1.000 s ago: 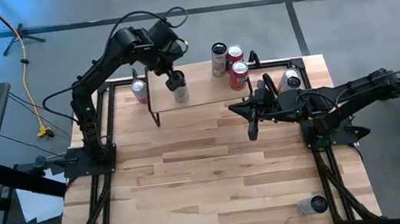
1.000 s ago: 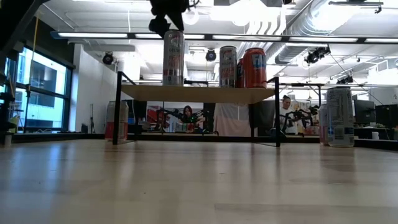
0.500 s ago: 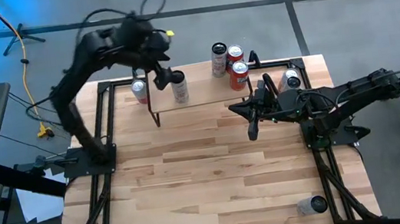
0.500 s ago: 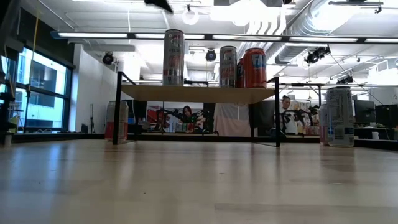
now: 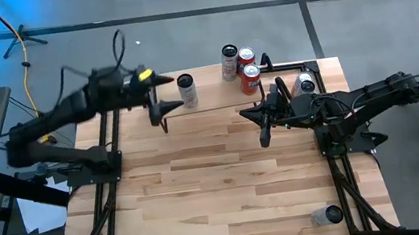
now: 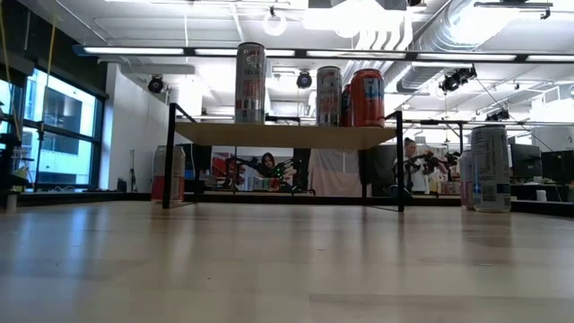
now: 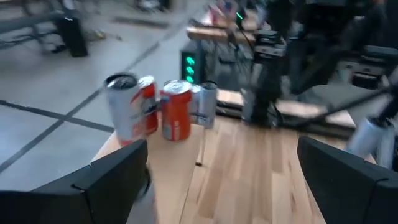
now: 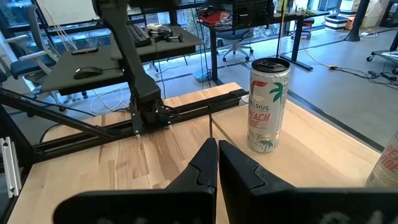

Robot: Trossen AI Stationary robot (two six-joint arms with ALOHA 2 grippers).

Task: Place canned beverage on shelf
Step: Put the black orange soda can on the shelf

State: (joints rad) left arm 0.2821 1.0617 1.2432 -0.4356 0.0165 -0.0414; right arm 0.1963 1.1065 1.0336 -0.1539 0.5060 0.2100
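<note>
The left gripper (image 5: 154, 113) has withdrawn from the silver can (image 5: 186, 90) to the shelf's (image 6: 287, 135) left end, jaws spread and empty. The silver can stands upright and free on the shelf top. Three more cans (image 5: 240, 68) stand at the shelf's right end. The right gripper (image 5: 264, 137) hangs over the bench (image 5: 226, 180), jaws pressed together, beside another can (image 8: 267, 104).

Bright, even light from ceiling strip lamps (image 6: 296, 54); the left arm (image 5: 71, 111) is motion-blurred, and everything beyond the left claw (image 7: 217, 180) smears.
</note>
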